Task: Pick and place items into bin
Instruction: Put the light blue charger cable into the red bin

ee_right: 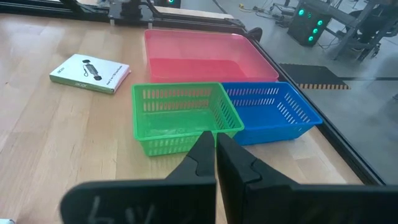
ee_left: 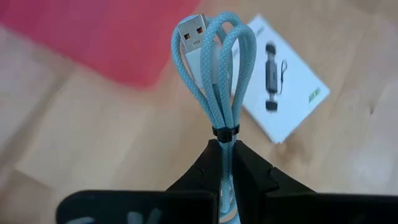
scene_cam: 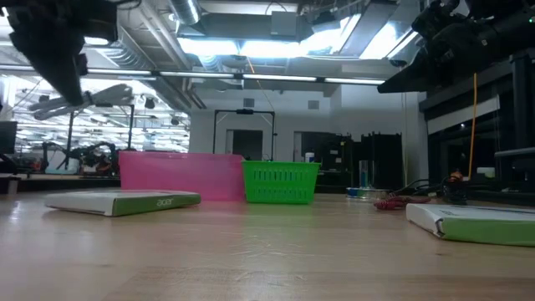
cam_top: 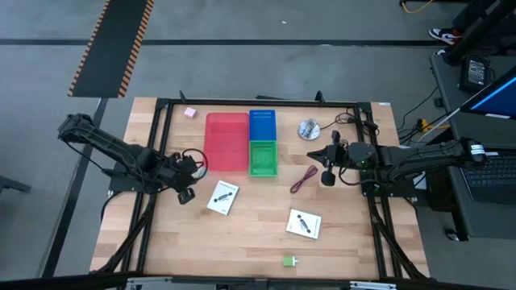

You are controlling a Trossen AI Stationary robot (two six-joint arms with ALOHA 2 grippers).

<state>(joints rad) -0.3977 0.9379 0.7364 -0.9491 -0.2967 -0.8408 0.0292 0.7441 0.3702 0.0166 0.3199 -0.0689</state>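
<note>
My left gripper (ee_left: 225, 146) is shut on a bundled light-blue cable (ee_left: 214, 68) and hangs over the table's left part, just left of a white card (cam_top: 223, 197) lying flat. My right gripper (ee_right: 215, 140) is shut and empty, raised over the table's right part (cam_top: 328, 173) beside a dark red cable (cam_top: 304, 179). A second white card (cam_top: 305, 223) lies toward the near edge, with a green block (cam_top: 289, 261) nearer still. A pink block (cam_top: 190, 113) sits by the far edge. Pink (cam_top: 226, 141), blue (cam_top: 262, 125) and green (cam_top: 262, 158) bins stand in the middle. My left gripper pinches the light-blue cable bundle between its two fingers just behind the black tie (ee_left: 225, 132) that binds the loops. The loops and the USB plug (ee_left: 191, 31) stick out past the fingertips. The cable is lifted clear of the table.
A round silver disc (cam_top: 308, 129) lies right of the blue bin. A black frame (cam_top: 258, 102) runs around the table's edges. In the low view the two cards (scene_cam: 125, 201) (scene_cam: 472, 221) lie flat in front of the pink bin (scene_cam: 180, 174) and green bin (scene_cam: 280, 181).
</note>
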